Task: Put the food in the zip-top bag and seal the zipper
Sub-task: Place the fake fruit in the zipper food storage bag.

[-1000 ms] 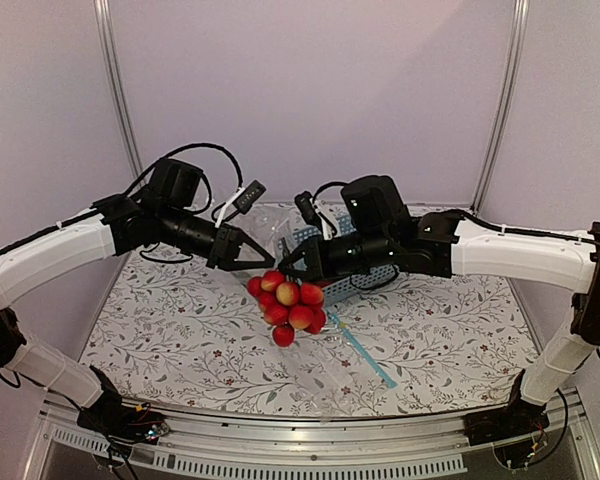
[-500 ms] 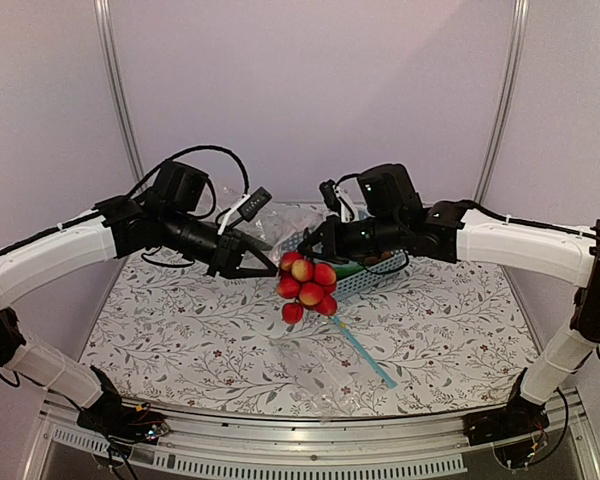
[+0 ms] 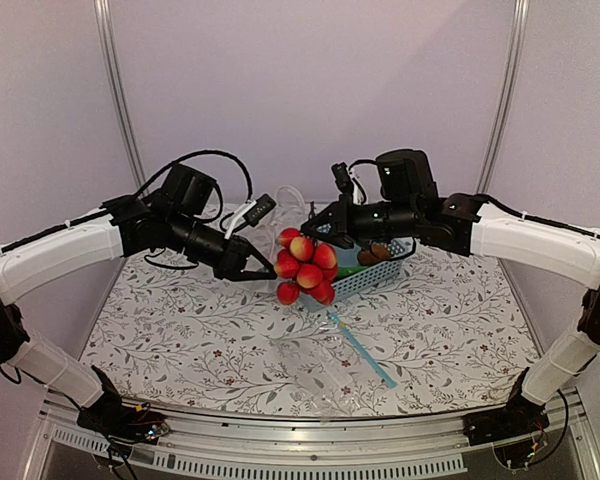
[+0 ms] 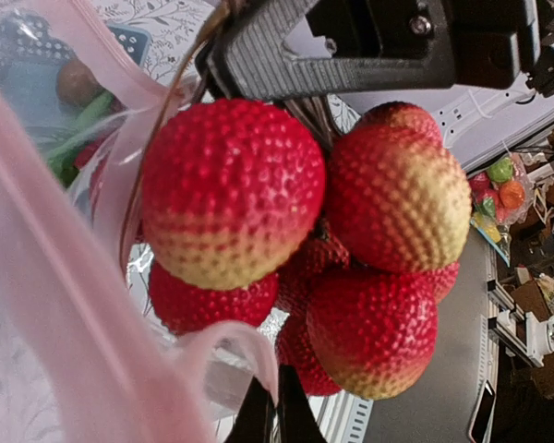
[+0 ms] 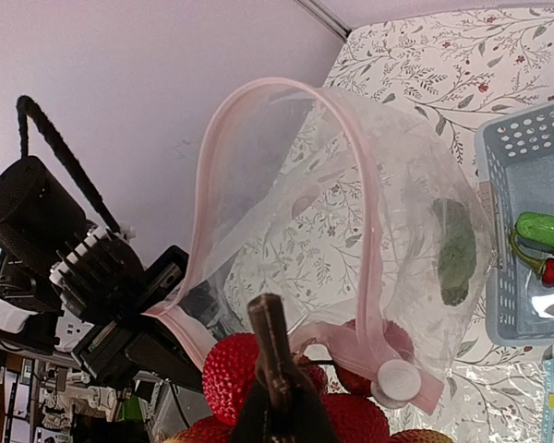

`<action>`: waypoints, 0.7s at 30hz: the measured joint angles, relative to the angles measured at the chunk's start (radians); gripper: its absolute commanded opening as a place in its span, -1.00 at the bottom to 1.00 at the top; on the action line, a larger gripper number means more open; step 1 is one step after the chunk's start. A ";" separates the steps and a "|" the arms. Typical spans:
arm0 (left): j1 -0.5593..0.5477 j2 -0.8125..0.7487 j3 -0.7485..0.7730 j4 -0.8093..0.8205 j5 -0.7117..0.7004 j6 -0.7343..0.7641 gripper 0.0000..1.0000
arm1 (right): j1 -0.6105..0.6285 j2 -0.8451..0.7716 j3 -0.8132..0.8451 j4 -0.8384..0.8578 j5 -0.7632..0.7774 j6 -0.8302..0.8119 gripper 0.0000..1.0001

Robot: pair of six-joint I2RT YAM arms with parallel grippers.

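I see a blue perforated basket (image 3: 376,279) toward the back of the floral-patterned bench (image 3: 460,320). Nearer the front edge lies a flat clear bag (image 3: 318,366) with a teal strip (image 3: 365,355).

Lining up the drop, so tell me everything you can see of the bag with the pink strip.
The bag is clear, crinkled plastic with a pale pink strip along its mouth and a white slider at one end. It hangs lifted off the table, unzipped, the mouth bowed into a wide loop. The left gripper pinches one lip. The fruit bunch, held by the right gripper, sits at the mouth against the strip.
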 measured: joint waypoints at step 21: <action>0.039 -0.002 0.003 0.046 -0.052 -0.103 -1.00 | -0.019 -0.195 -0.009 0.092 -0.050 0.072 -1.00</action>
